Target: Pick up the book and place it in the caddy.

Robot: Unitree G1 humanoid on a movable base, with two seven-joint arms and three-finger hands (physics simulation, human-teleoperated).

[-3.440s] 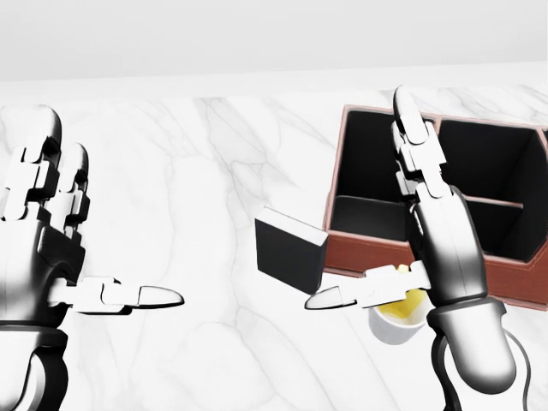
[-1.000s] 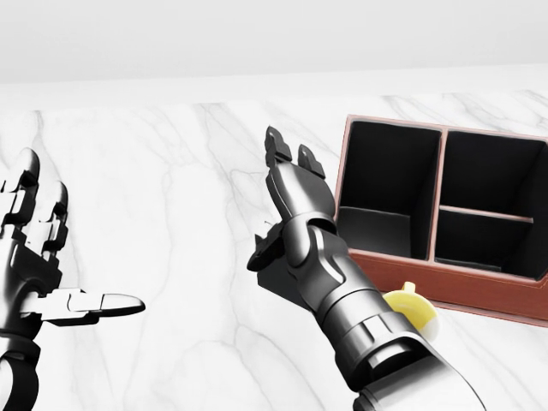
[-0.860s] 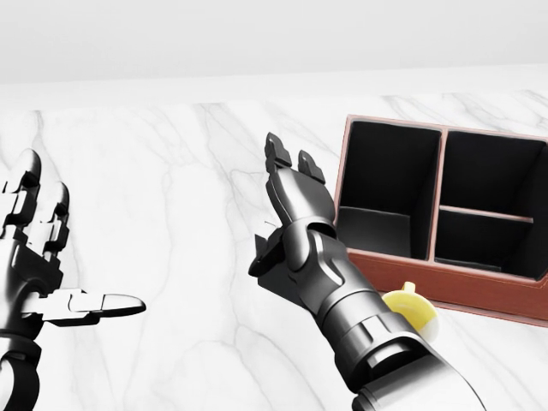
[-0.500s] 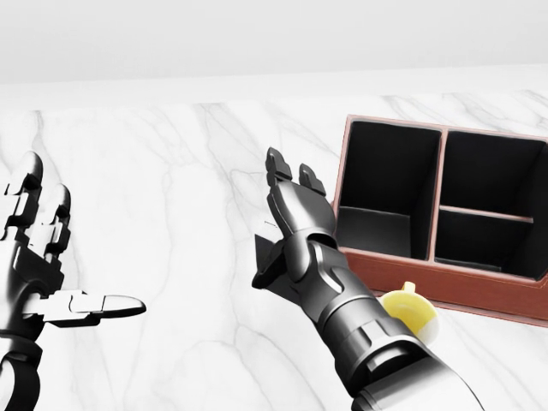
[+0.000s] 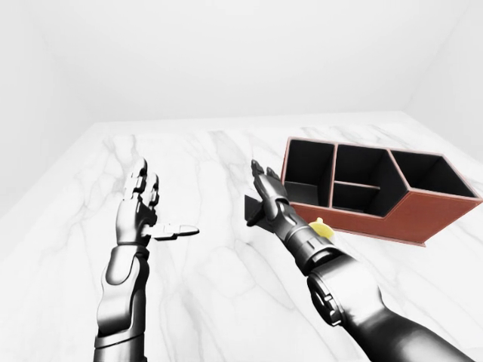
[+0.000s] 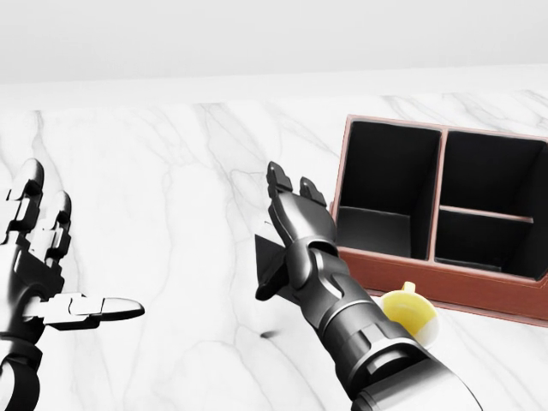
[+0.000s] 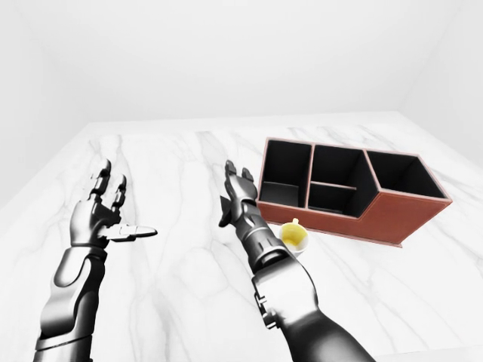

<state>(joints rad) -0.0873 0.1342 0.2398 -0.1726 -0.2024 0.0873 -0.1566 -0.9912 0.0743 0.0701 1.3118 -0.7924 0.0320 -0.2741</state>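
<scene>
The right hand (image 6: 291, 214) covers the dark book (image 6: 272, 264) beside the brown caddy (image 6: 479, 282); whether it grips, I cannot tell. The left hand (image 6: 38, 274) hangs open, empty.

Change since the earliest head view: the right hand (image 6: 295, 210), then raised over the caddy (image 6: 479, 287) with fingers pointing up, now reaches left of it, covering most of the book (image 6: 272, 267); over the last second this hand sinks lower; the left hand (image 6: 38, 257) sits lower and further left.
</scene>
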